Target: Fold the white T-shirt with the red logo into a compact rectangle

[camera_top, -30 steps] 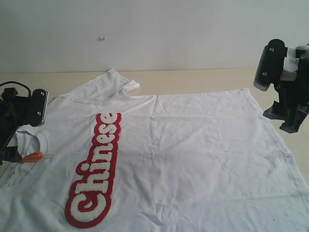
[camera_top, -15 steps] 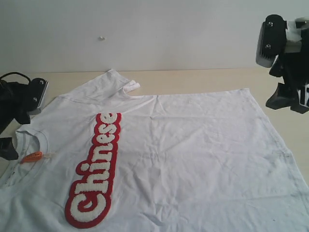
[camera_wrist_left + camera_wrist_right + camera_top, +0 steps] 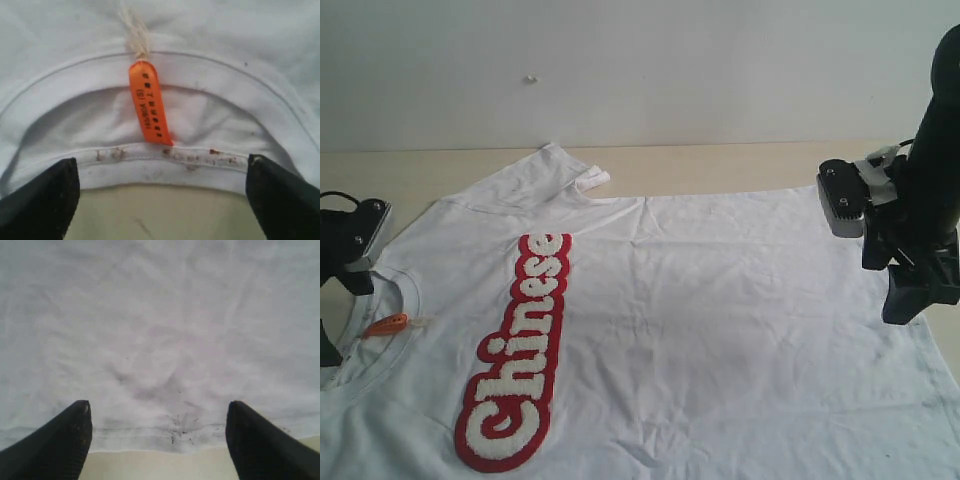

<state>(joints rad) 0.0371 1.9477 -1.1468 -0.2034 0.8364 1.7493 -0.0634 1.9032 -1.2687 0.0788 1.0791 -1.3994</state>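
Note:
The white T-shirt point(image 3: 700, 300) lies spread flat on the table, neck to the left, hem to the right. Its red logo point(image 3: 516, 350) runs across the chest. An orange neck tag point(image 3: 388, 324) point(image 3: 148, 103) sits inside the ribbed collar point(image 3: 165, 162). My left gripper point(image 3: 162, 167) hangs open just over the collar's edge, its fingers spaced along it. My right gripper point(image 3: 157, 415) stands open over the smudged hem point(image 3: 165, 432) at the shirt's right side point(image 3: 910, 300). Nothing is between either pair of fingers.
The tan tabletop point(image 3: 720, 165) shows behind the shirt, with a white wall beyond. One sleeve point(image 3: 560, 170) lies at the back left. The shirt's near part runs off the bottom of the exterior view.
Both arms have come down from above the table. The right gripper dropped to the hem, the left to the collar. The shirt has not moved.

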